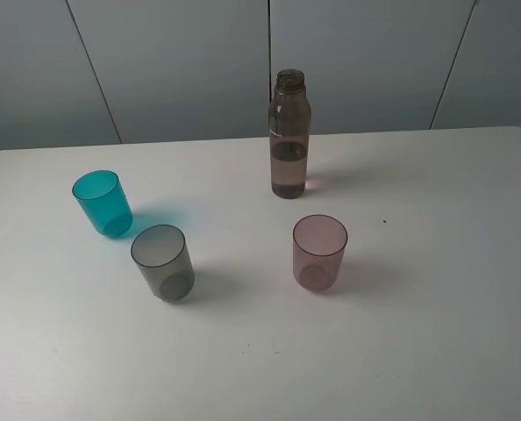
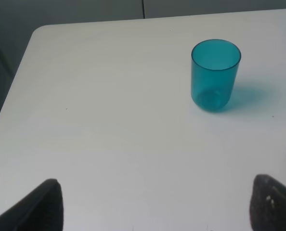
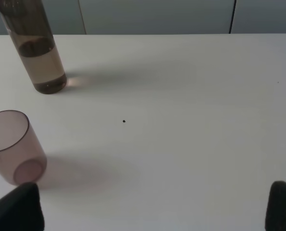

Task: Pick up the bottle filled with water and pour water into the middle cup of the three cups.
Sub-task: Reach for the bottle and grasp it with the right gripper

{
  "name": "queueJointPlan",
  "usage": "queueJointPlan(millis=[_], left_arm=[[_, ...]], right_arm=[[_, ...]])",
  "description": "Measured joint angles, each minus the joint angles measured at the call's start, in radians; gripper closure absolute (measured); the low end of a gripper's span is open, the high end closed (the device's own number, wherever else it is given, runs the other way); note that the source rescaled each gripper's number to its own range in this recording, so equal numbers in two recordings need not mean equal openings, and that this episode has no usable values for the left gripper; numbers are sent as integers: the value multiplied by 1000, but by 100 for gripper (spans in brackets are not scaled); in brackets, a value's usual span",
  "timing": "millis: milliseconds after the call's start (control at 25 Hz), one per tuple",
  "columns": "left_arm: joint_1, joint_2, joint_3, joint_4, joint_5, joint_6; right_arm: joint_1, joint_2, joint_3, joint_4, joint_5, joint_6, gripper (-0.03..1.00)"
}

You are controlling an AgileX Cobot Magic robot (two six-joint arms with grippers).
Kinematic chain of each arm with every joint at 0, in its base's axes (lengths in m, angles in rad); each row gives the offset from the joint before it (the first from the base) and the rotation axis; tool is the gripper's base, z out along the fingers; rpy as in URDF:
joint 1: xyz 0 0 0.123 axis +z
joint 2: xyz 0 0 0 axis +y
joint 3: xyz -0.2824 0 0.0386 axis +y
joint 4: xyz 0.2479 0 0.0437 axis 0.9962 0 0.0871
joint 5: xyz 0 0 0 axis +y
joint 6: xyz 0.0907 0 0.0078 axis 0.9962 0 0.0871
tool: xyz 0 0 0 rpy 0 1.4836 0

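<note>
So our left hand (image 2: 157,211) is hanging low over the desk (image 2: 109,120) with its fingers spread wide and nothing between them. The right hand (image 3: 150,211) is doing the same. Neither is showing up in the high view.

Going outward from the right hand, the pink cup (image 3: 13,144) is sitting nearest. The bottle (image 3: 37,53) is standing upright beyond it, toward the back of the desk and well apart from every cup. The middle cup (image 1: 164,263), the smoky-grey one, is sitting near the teal cup (image 1: 103,203) on the left side.

The bottle looks like smooth, stiff plastic, so we're guessing it's a bit slippery. Water is filling roughly its lower half, so we're expecting some weight down low. There's no cap, so any tilt risks a spill. We're thinking a grip around the straight body at about the waterline. All three cups look empty and light, so they'd be easy to knock.
</note>
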Motion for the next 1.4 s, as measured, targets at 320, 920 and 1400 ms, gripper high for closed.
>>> queueJointPlan(millis=[320,920,1400], left_arm=[[0,0,0,0,0,0],[0,0,0,0,0,0],[0,0,0,0,0,0]], right_arm=[[0,0,0,0,0,0,-3],[0,0,0,0,0,0,-3],[0,0,0,-10,0,0,-3]])
